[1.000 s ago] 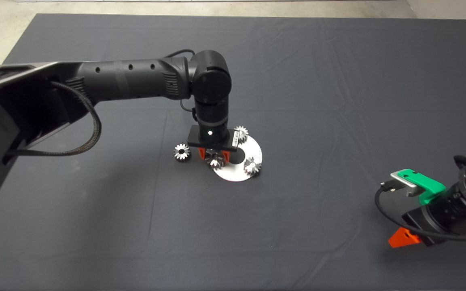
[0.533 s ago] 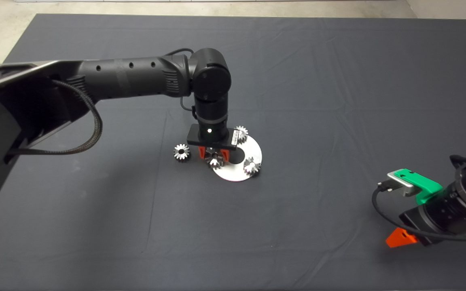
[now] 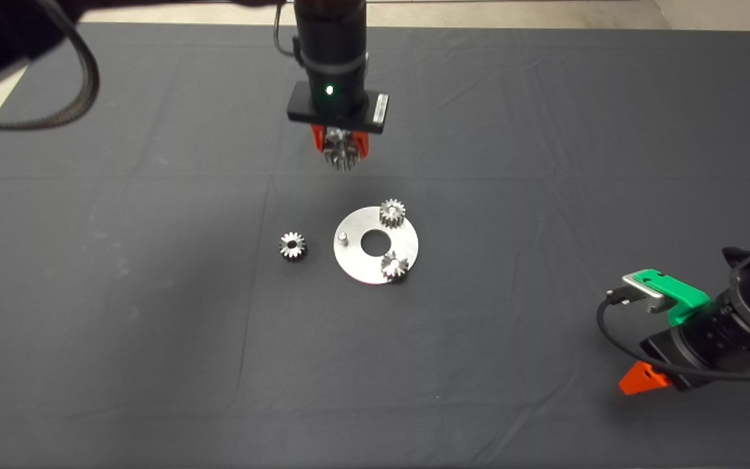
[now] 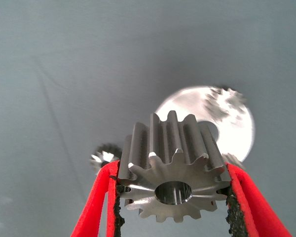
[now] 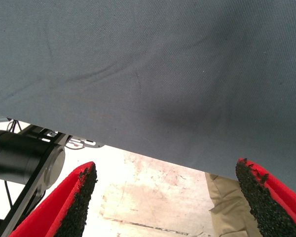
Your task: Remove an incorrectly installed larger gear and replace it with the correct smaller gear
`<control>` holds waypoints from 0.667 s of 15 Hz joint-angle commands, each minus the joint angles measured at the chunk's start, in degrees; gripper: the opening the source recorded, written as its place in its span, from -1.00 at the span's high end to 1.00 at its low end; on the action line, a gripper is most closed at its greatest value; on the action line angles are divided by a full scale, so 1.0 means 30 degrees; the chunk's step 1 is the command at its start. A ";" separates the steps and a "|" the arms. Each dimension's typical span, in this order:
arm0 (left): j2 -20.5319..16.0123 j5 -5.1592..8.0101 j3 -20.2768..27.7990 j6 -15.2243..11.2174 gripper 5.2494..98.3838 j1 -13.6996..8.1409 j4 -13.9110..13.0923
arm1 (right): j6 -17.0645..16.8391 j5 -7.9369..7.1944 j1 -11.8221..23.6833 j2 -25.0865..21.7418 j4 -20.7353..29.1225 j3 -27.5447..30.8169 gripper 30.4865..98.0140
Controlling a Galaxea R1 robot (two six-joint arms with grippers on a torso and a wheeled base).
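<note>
the left gripper [image 3: 340, 140] is hanging in the upper middle of the head view, raised above the dark mat [image 3: 544, 163], with its red fingers [image 4: 96, 207] clamped on the larger gear [image 3: 340, 151]. in the left wrist view the larger gear [image 4: 173, 170] is sitting between the two black pads, one pad pressing each toothed side, its dark centre hole facing the camera.

below it, near the middle of the head view, a round silver plate [image 3: 355, 264] is lying flat on the surface. the plate is showing a dark centre hole and a small bare peg [image 3: 343, 236] on its left part. a gear [image 3: 392, 212] is sitting at the plate's upper right edge, and another gear [image 3: 394, 266] is sitting at its lower right edge. the smaller gear [image 3: 292, 245] is lying on the mat just left of the plate, apart from it, with its dark hole facing up. in the left wrist view the plate [image 4: 187, 106] is appearing bright and blurred behind the held gear, and the smaller gear [image 4: 103, 157] is peeking out beside the left finger.

the right gripper [image 3: 642, 381] is waiting at the lower right edge of the head view, over the mat. in the right wrist view its fingers [image 5: 71, 202] are standing wide apart with nothing between them, and beyond the mat's edge a pale floor and a person's leg [image 5: 227, 202] are showing.
</note>
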 commanded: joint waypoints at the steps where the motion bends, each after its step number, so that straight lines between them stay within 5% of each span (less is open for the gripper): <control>1: 0.0060 0.1063 0.0183 0.0263 0.35 -0.0011 -0.0267 | 0.0102 -0.1676 0.0347 0.0239 0.0622 -0.0017 -0.30; 5: 0.0071 0.0916 0.0105 0.0135 0.35 0.2398 0.3184 | 0.0129 -0.1705 0.0347 0.0578 0.0651 -0.0017 -0.30; 10: 0.0071 -0.0139 -0.0919 0.0369 0.35 0.3101 0.4065 | 0.0131 -0.1676 0.0347 0.0697 0.0651 0.0012 -0.30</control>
